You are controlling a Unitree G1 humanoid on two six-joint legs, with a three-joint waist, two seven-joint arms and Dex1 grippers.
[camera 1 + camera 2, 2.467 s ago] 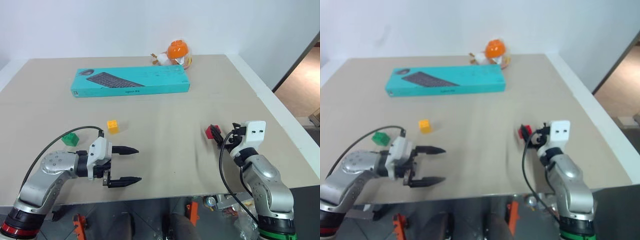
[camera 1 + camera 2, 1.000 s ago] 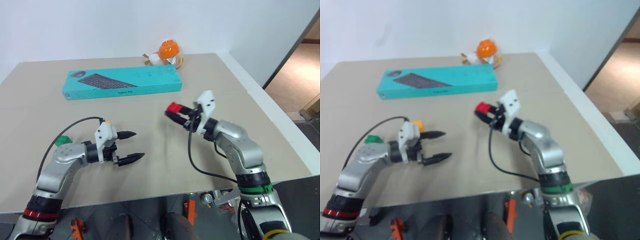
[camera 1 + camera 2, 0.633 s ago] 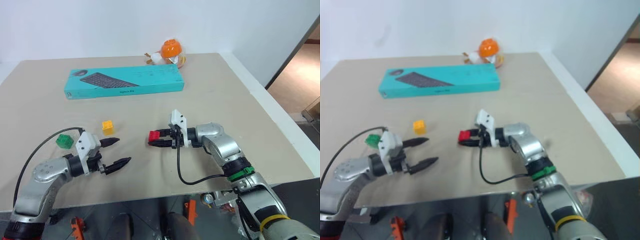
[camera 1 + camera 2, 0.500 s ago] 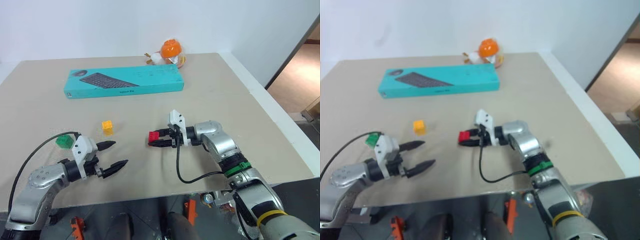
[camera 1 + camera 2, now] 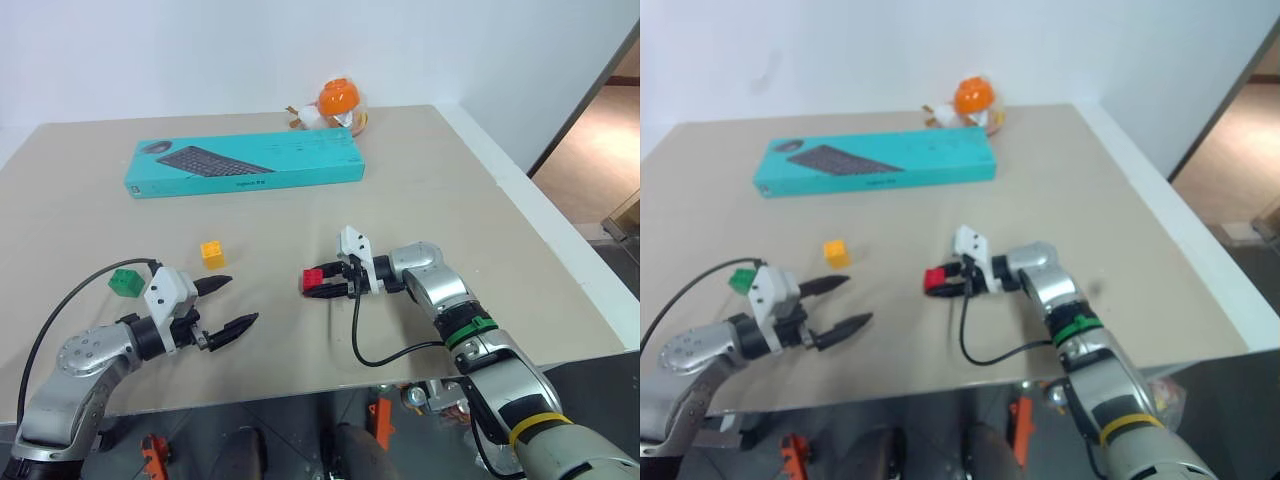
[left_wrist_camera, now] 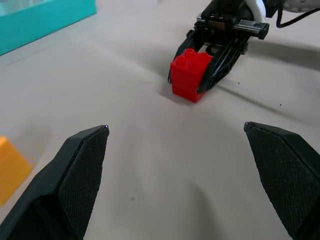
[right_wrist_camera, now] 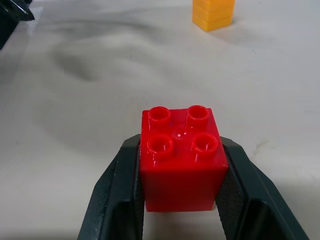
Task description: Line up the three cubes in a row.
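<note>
Tan surface (image 5: 420, 170) seen from the head camera, with both arms reaching in from the near edge. The right gripper (image 5: 322, 285) points toward the robot's left and is clenched on the red cube (image 5: 313, 279), whose studs face up; in the right wrist view the two black fingers (image 7: 120, 192) press against opposite side faces of this cube, and in the left wrist view its lower edge sits at the surface, though contact cannot be confirmed. The yellow-orange cube (image 5: 212, 254) lies on the surface to the left of the red cube, well apart from it. The green cube (image 5: 125, 282) lies farther left again and slightly nearer the robot, just beside the black cable running along the left arm. The left gripper (image 5: 232, 305) hovers low, nearer the front edge than the yellow-orange cube, its jaws spread wide and holding nothing, with its fingertips directed toward the red cube. At the far side of the surface lies a long teal keyboard box (image 5: 245, 166), and behind its right end a round orange toy (image 5: 338, 102).
</note>
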